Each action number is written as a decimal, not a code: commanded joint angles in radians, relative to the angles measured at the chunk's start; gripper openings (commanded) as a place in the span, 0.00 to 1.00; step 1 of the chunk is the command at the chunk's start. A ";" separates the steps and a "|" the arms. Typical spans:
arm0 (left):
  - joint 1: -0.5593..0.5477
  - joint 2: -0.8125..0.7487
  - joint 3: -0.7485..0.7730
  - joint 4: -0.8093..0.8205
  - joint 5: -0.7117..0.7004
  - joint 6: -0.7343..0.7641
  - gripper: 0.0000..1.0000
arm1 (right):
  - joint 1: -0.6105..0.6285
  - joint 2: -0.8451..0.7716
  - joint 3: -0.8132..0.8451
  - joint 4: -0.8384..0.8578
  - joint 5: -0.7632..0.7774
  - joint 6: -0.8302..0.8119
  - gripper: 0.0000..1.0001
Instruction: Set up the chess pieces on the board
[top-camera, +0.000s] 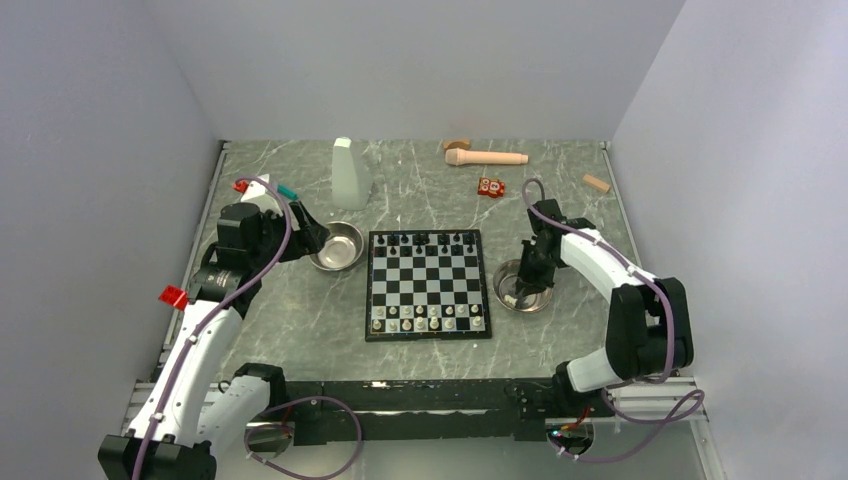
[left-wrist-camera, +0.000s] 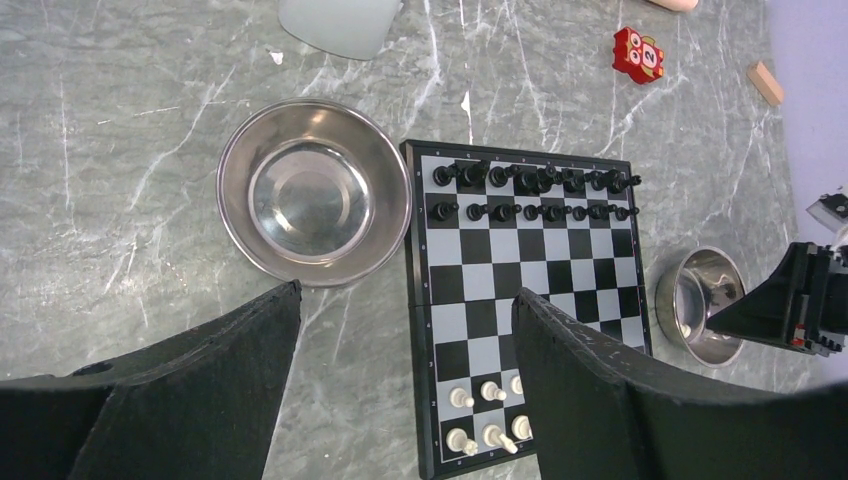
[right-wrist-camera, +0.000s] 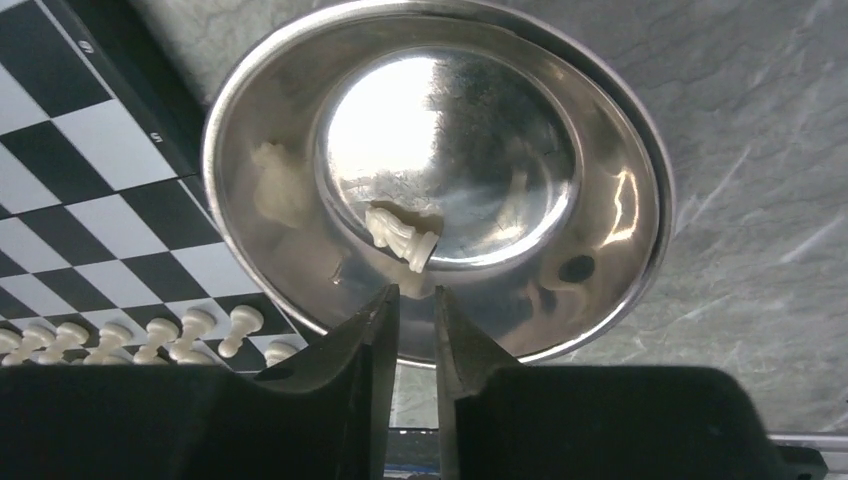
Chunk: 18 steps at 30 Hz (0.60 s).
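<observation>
The chessboard (top-camera: 427, 283) lies at the table's middle. Black pieces (top-camera: 430, 240) fill its two far rows and white pieces (top-camera: 428, 318) stand on its two near rows; both also show in the left wrist view (left-wrist-camera: 535, 195) (left-wrist-camera: 487, 415). One white piece (right-wrist-camera: 402, 236) lies on its side in the right steel bowl (right-wrist-camera: 640, 200), just beyond my right gripper (right-wrist-camera: 414, 292). That gripper's jaws stand a narrow gap apart and hold nothing. My left gripper (left-wrist-camera: 408, 292) is wide open and empty, above the left bowl (left-wrist-camera: 240, 180), which is empty.
A white bottle (top-camera: 350, 172), a wooden pestle (top-camera: 487, 156), a red toy block (top-camera: 490, 187) and a small wooden block (top-camera: 596, 183) lie at the back. Red bits (top-camera: 173, 296) sit at the left edge. Grey walls close in three sides.
</observation>
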 joint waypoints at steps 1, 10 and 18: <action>0.005 -0.019 -0.008 0.006 -0.007 -0.005 0.81 | -0.002 0.024 -0.028 0.039 -0.019 -0.036 0.20; 0.005 0.004 -0.014 0.026 0.019 -0.020 0.79 | -0.003 0.066 -0.068 0.070 -0.040 -0.046 0.16; 0.005 -0.004 -0.016 0.021 0.008 -0.012 0.79 | -0.003 0.112 -0.074 0.114 -0.043 -0.038 0.23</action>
